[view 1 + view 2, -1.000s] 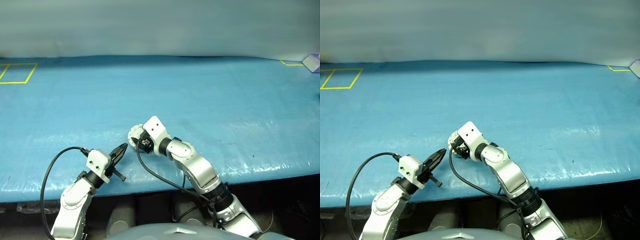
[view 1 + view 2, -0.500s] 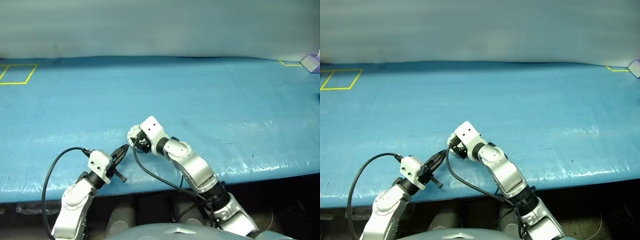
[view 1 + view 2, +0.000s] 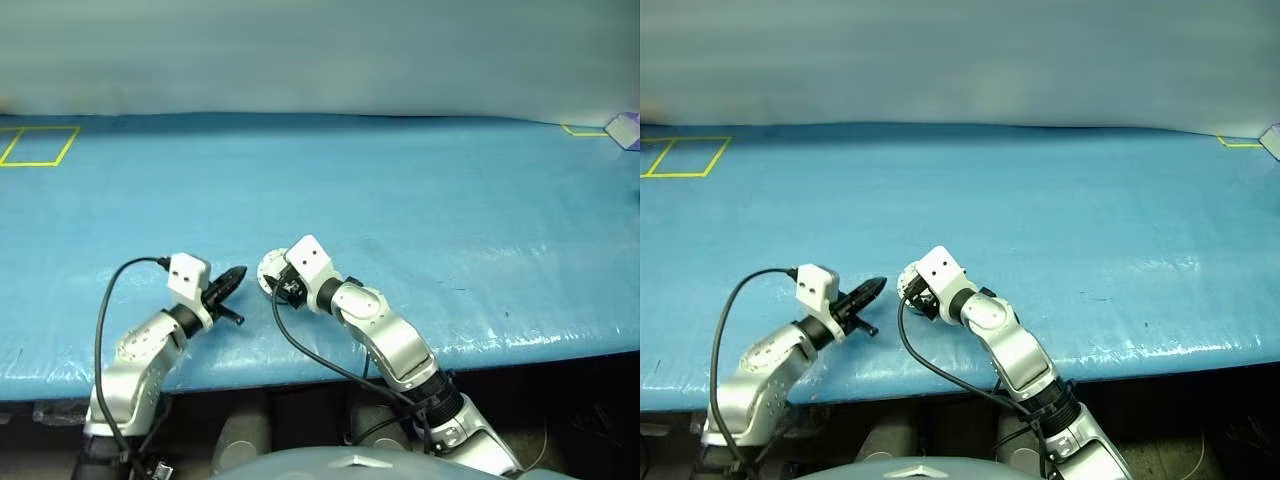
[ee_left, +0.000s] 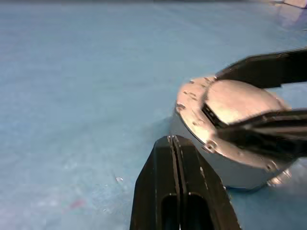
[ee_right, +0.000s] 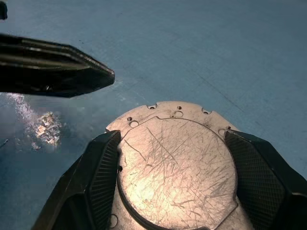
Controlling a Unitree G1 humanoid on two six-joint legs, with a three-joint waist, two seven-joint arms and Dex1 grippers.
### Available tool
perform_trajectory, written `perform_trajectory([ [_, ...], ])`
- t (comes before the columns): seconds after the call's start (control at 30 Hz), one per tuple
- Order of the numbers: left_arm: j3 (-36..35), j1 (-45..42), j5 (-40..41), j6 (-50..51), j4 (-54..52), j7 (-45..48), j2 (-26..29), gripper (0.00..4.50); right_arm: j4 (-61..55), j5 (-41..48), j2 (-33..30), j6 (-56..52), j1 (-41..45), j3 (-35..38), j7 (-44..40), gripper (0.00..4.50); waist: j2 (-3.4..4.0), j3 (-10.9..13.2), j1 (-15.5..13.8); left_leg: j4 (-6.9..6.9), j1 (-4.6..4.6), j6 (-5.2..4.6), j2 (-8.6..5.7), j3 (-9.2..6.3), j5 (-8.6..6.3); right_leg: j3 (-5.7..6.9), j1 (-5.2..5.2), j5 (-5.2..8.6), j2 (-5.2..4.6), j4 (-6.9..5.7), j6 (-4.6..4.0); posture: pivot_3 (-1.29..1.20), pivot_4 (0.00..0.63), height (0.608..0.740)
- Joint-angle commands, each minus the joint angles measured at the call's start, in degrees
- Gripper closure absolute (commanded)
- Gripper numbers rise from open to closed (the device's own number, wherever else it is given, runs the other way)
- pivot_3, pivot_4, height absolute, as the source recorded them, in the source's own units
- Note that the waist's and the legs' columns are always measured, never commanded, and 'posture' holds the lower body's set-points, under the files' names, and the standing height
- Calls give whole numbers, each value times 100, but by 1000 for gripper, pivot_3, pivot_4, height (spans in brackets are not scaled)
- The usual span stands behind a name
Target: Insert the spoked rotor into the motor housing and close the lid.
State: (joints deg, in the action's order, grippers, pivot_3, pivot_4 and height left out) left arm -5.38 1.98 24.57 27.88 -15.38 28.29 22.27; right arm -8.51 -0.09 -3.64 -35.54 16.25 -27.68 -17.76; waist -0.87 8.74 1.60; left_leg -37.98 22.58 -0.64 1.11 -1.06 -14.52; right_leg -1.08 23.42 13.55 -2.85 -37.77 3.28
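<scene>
Blue sheeting covers the counter (image 3: 420,200), and all activity sits near its front edge. Nearest the robot, the left claw (image 3: 232,277) is fully shut and empty, its two black fingers (image 4: 178,191) pressed together into one point aimed at the side of the motor assembly, just beside it but not touching.

Next along, the right claw (image 5: 170,184) holds the assembly across its width: one finger presses each side of the raised round centre, so the jaws stand wide on it. The assembly rests on the counter, left of centre and close to the front edge.

Status, as judged from the views: the lid (image 5: 177,167) lies flat on top of the motor housing (image 4: 225,165) with its plain scratched outer face up and its notched rim aligned to the housing. The windings and the spoked rotor are hidden, so the rotor is presumably already inside. The remaining work appears to include confirming that the lid is fully seated and releasing it.

Orientation: the assembly is a flat round disc; its axis stands upright and no long axis is evident.

Farther back, a yellow taped rectangle (image 3: 35,145) marks the far left corner.
</scene>
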Motion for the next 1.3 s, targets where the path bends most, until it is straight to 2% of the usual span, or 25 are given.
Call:
perform_trajectory([
  [0.03, -57, -347, 150, 502, 265, 176, 266, 4500, 190, -50, -40, -209, -100, 20, -25, 1371, 0, -1, 11, 4, 1, 0, -13, 1, 0, -1, -3, -4, 1, 0, 6, 0, 150, 740],
  [0.23, 134, -1081, 939, 1677, 606, 1042, 531, 4500, 139, -76, -29, -232, -131, 50, 8, 1371, -3, -1, 16, 12, 8, 5, -19, -7, 3, -2, -4, -22, 0, -1, -9, 0, 150, 740],
  [0.73, 871, -1899, 229, 1740, 1554, 1292, 663, 4500, -9, -53, -14, -309, -209, 73, 52, 1371, -5, -4, -22, 12, 6, 13, -29, -17, 7, -2, -5, -14, -5, 1, -24, 0, 150, 740],
  [0.93, 1136, -2017, 95, 1720, 1690, 1569, 719, 4500, -247, 270, -34, -473, -423, 296, -130, 1371, -9, -11, -33, 13, 3, 12, -39, -23, 7, -2, -5, -9, -13, 4, -21, 0, 150, 740],
  [1.07, 1208, -2042, -9, 1679, 1709, 1632, 769, 4500, -491, 337, -204, -530, -847, 569, -61, 92, -20, -26, -45, 23, 3, 9, -56, -30, 5, 1, -6, -2, -37, 5, 3, 0, 150, 740],
  [1.2, 1208, -2014, -64, 1659, 1704, 1675, 816, 4500, -1184, 664, -532, -579, -1666, 1058, -196, 39, -18, -41, -62, 25, 0, 8, -58, -37, 4, 5, -14, 4, -50, 9, 6, 0, 150, 740],
  [1.3, 1190, -1999, -91, 1615, 1743, 1721, 852, 4500, -1770, 1491, -330, -824, -2208, 1736, -304, 39, -12, -41, -63, 26, -3, 6, -53, -39, 4, 7, -39, 29, -54, 10, 24, 0, 150, 740],
])
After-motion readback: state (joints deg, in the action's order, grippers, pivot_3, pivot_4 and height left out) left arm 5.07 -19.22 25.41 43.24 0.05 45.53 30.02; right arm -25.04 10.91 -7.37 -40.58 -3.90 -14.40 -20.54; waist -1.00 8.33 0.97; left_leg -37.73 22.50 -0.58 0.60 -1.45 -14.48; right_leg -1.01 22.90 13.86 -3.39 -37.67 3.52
